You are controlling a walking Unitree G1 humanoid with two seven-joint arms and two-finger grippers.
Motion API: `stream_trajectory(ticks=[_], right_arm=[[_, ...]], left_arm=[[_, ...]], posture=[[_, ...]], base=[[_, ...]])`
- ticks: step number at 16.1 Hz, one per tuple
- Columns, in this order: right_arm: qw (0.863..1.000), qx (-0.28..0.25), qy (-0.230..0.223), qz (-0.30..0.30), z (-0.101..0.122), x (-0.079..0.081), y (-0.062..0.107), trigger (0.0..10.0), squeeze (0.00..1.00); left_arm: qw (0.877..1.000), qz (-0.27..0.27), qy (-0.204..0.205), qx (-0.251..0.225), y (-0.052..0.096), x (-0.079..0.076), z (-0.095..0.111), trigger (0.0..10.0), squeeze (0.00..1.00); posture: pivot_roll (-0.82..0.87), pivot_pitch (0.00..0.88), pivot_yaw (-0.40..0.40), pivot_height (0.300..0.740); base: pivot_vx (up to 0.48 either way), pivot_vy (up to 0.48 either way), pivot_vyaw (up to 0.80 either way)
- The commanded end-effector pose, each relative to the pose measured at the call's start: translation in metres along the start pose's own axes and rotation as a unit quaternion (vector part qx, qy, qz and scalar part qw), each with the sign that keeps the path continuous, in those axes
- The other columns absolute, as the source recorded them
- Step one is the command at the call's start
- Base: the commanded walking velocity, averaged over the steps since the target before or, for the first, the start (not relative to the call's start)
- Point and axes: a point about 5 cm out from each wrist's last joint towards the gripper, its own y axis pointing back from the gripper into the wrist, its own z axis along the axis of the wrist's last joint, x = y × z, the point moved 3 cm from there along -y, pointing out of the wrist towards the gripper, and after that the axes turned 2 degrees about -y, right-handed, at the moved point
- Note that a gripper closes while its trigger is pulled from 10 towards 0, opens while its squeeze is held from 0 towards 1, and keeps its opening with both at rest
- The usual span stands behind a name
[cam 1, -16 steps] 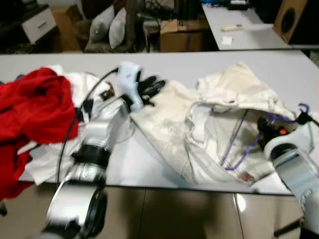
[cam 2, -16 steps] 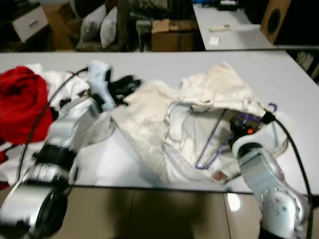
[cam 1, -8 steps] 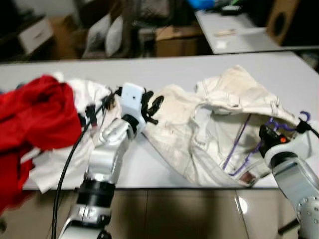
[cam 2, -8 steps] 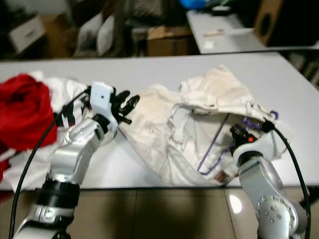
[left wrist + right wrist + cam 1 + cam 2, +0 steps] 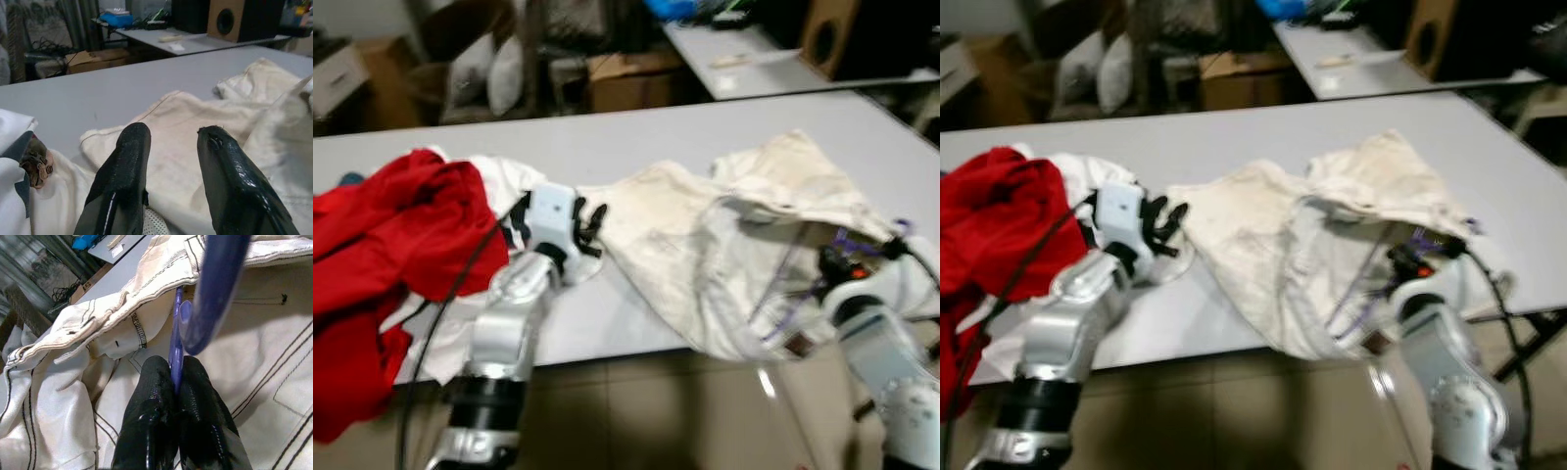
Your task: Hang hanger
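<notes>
My right gripper [image 5: 172,382] is clamped on the thin, stiff, slippery purple hanger [image 5: 215,279] inside the limp cream jacket [image 5: 705,235]; my left gripper [image 5: 171,161] hovers empty and parted over its left edge; I judge the bar the best hold.

One purple hanger [image 5: 175,340], one cream jacket [image 5: 724,235], one red garment [image 5: 391,230], two white pillows [image 5: 489,73], two grippers.

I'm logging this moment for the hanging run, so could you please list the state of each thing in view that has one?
Purple hanger: partly inside the cream jacket, pinched by the right claw.
Cream jacket: spread crumpled on the table, one edge hanging over the near side.
Red garment: heaped, draping over the table's edge.
Right claw: shut on the hanger.
Left claw: open, holding nothing, above the jacket's edge.
</notes>
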Motion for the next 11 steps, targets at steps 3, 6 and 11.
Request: stream_trajectory(ticks=[3, 6, 11], right_arm=[[1.0, 0.002, 0.012, 0.003, 0.0, 0.001, -0.005, 10.0, 0.0], [1.0, 0.003, 0.008, 0.002, -0.001, 0.0, -0.007, 10.0, 0.0], [1.0, 0.003, 0.013, 0.005, -0.001, 0.0, -0.009, 10.0, 0.0]], left_arm=[[1.0, -0.017, 0.005, -0.007, -0.002, -0.009, 0.006, 10.0, 0.0], [1.0, -0.025, 0.008, -0.007, -0.002, -0.015, 0.006, 10.0, 0.0], [0.999, -0.034, 0.015, -0.006, -0.005, -0.024, 0.005, 10.0, 0.0]], posture=[[-0.06, 0.0, 0.084, 0.74], [-0.06, 0.0, 0.08, 0.74], [-0.07, 0.0, 0.077, 0.74]], base=[[0.359, 0.0, 0.0], [0.406, 0.0, 0.0], [0.431, 0.0, 0.0]])
